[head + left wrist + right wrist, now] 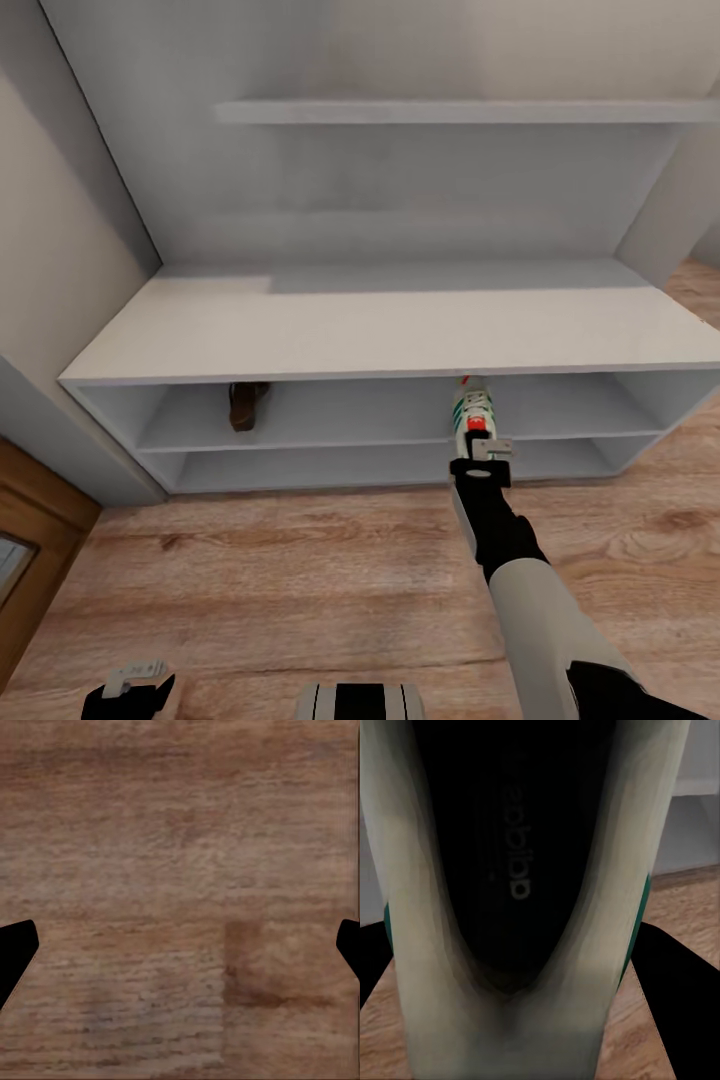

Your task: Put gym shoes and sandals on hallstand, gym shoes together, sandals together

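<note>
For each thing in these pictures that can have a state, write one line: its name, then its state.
White gym shoe with green stripes and red-orange heel: gripped, toe poking into the upper tier.
Dark brown woven sandal: resting on the upper tier, partly under the top board.
Pale grey two-tier hallstand: top bare.
Right gripper: shut on the shoe.
Left gripper: open over the wood-plank floor.

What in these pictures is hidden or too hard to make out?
- Gym shoe: toe hidden under the hallstand top, head view.
- Sandal: mostly hidden by that top.
- Right gripper: fingertips blocked by the shoe, right wrist view.
- Left gripper: cut by the bottom edge, head view.
</note>
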`<state>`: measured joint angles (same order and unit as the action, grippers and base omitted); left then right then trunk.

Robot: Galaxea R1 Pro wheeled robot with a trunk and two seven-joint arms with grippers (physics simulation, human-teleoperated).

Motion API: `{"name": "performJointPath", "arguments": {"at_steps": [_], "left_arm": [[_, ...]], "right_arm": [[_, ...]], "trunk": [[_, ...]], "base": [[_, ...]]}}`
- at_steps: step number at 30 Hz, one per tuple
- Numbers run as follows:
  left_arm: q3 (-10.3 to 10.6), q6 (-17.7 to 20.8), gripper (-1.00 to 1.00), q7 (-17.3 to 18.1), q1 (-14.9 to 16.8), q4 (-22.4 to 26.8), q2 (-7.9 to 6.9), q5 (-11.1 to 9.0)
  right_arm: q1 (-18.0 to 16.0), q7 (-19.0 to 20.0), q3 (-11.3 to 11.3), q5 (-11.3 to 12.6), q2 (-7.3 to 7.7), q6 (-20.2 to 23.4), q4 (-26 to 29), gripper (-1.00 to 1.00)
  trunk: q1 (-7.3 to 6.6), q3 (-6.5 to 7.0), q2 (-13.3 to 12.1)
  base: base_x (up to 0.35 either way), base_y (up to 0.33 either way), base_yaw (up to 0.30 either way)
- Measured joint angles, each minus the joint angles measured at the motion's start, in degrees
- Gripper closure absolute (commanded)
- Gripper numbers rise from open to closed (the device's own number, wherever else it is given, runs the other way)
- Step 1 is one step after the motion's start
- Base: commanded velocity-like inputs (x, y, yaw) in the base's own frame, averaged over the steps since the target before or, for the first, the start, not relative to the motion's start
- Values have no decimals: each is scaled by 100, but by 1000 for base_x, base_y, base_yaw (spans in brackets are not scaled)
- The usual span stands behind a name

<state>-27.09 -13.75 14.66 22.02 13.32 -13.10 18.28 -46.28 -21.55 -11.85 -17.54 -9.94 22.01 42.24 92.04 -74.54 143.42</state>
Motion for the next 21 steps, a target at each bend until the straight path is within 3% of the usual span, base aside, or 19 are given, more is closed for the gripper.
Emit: {"name": "performJointPath", "arguments": {"at_steps": [12,21], "left_arm": [[7,-2,-100,0,0,-26,-8,0],[8,-2,-100,1,-1,-36,-1,0]], "right_arm": [[2,0,10,-2,0,-1,275,100],[0,-6,3,-72,-1,16,318,100]], "trunk": [[1,0,0],[-2,1,1]], "base": [[70,-8,0],[272,0,0]]}}
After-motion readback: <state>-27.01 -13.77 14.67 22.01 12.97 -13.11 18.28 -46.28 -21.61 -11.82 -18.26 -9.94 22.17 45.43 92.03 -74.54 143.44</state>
